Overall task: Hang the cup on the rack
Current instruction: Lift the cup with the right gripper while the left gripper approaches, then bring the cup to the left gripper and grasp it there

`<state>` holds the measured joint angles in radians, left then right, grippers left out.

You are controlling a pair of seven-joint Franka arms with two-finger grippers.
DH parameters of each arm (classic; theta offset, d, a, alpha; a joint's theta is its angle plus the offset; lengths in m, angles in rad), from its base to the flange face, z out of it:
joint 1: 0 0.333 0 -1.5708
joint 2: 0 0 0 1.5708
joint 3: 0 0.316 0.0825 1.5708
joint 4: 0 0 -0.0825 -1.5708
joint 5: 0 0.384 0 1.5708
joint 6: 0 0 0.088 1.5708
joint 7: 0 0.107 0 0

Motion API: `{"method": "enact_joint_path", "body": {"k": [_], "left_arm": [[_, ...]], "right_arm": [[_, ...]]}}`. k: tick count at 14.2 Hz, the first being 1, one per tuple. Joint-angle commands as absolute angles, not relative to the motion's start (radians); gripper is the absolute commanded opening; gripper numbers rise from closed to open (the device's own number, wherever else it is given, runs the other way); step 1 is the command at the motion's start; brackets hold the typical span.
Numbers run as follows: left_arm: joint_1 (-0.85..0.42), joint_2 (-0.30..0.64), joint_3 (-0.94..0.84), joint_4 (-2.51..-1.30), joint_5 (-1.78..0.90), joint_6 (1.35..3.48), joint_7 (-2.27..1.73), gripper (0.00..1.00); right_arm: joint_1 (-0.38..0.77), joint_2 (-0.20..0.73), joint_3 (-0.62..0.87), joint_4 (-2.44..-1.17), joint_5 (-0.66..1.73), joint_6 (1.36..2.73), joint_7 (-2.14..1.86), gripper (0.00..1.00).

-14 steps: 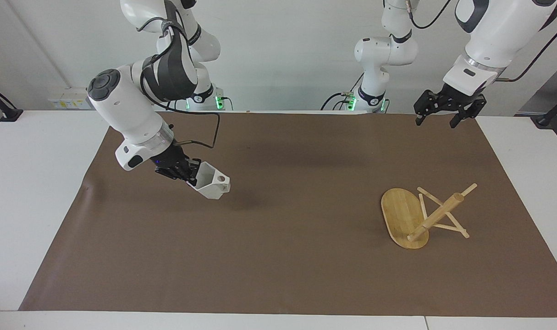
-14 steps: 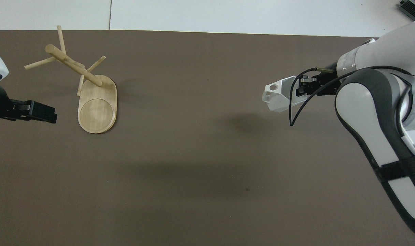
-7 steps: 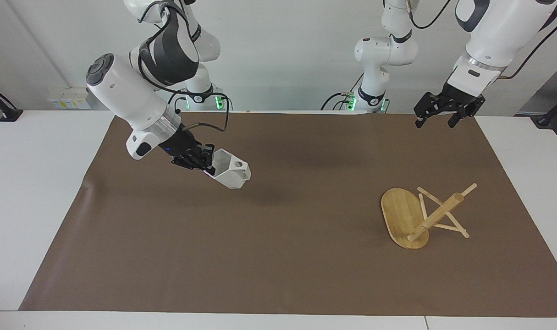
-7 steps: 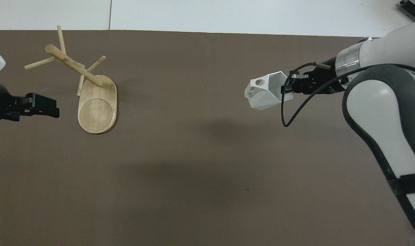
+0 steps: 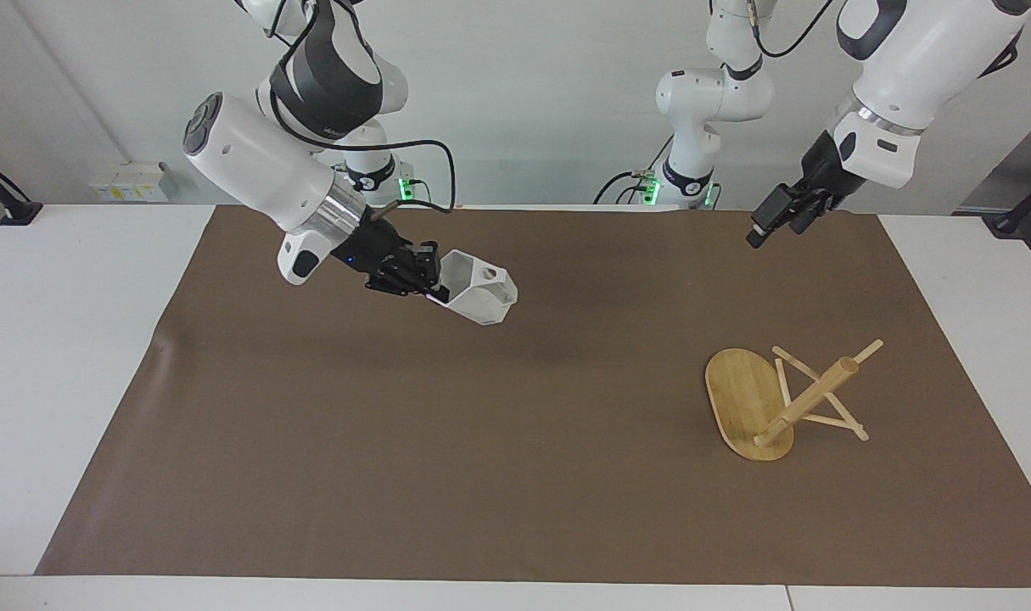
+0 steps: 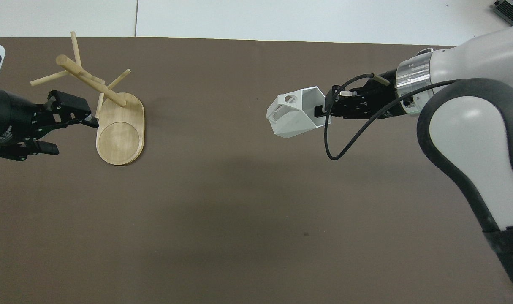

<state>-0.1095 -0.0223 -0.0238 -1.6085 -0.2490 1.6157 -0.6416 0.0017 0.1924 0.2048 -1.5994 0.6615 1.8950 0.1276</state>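
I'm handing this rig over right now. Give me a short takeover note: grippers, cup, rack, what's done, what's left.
Right gripper: shut on the cup, held in the air over the mat, tilted, handle up.
Left gripper: open, empty, above the mat beside the rack.
Rack: standing upright, base flat on the mat, pegs slanting, at the left arm's end.
Done: cup picked up.
Left: hang the cup on a peg.

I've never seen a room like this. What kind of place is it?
Probably a robot lab: two white arms are mounted at a table covered by a brown mat, with only a cup and rack.
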Motion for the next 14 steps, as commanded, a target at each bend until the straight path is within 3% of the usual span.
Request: {"method": "enact_joint_path", "body": {"k": [1, 7, 14], "left_arm": [[-0.112, -0.009, -0.025, -1.618, -0.329, 1.641, -0.805, 1.00], [-0.115, 0.020, -0.032, -1.615, -0.486, 1.724, -1.301, 1.00], [-0.106, 0.149, -0.080, -1.548, -0.658, 1.706, -1.699, 1.00]], "right_arm": [[-0.009, 0.181, 0.250, -1.608, 0.738, 1.927, 0.140, 0.00], [-0.008, 0.187, 0.369, -1.618, 0.779, 2.097, 0.231, 0.00], [-0.008, 0.189, 0.460, -1.638, 0.868, 2.238, 0.267, 0.00]]}}
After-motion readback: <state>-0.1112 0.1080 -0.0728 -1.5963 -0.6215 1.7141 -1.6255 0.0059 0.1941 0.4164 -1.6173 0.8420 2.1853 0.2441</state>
